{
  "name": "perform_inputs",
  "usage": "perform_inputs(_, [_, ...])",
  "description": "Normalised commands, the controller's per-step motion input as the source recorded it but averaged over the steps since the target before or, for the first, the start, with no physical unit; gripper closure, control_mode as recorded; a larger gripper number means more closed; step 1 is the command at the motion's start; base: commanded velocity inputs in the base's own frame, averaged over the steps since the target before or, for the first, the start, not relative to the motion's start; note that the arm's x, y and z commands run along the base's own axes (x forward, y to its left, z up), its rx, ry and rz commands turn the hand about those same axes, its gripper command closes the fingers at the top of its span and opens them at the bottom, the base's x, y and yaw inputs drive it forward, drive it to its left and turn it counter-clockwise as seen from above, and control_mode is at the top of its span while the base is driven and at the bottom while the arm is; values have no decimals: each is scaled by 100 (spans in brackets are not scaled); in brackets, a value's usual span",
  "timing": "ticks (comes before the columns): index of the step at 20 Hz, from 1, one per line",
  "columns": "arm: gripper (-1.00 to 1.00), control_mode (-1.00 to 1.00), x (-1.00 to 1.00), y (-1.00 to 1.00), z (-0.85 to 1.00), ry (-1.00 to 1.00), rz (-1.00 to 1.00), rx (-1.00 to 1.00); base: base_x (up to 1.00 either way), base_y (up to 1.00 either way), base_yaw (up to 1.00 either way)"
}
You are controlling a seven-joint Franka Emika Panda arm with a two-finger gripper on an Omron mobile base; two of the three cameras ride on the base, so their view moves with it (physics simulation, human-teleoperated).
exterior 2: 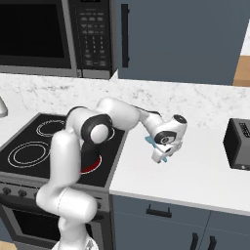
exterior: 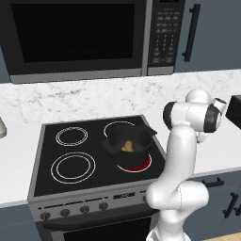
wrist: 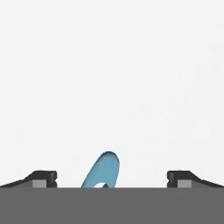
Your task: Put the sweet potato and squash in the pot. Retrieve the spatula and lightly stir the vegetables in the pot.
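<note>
Home kitchen, black stove (exterior: 70, 155) in a white counter (exterior 2: 195, 171), microwave (exterior: 75, 37) above the stove, toaster (exterior 2: 239, 144) right of the stove, blue-grey cabinets (exterior 2: 185, 39)

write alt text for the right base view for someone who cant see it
The white arm reaches right from the stove, its open gripper low over the white counter, right at the light-blue spatula lying there. A black toaster sits at the far right, a microwave above the black cooktop.
</note>
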Motion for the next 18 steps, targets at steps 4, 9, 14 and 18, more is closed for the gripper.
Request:
perform_inputs(4, [-100, -100, 48, 0, -45, 0, -15, 1, 0, 0, 0])
perform_inputs(9, [-100, -100, 31, 0, -47, 0, -10, 0, 0, 0, 0])
perform_inputs(14, [100, -100, -33, 14, -85, -5, -4, -3, 0, 0, 0])
perform_inputs(18, [100, -100, -69, 63, -89, -9, 0, -13, 0, 0, 0])
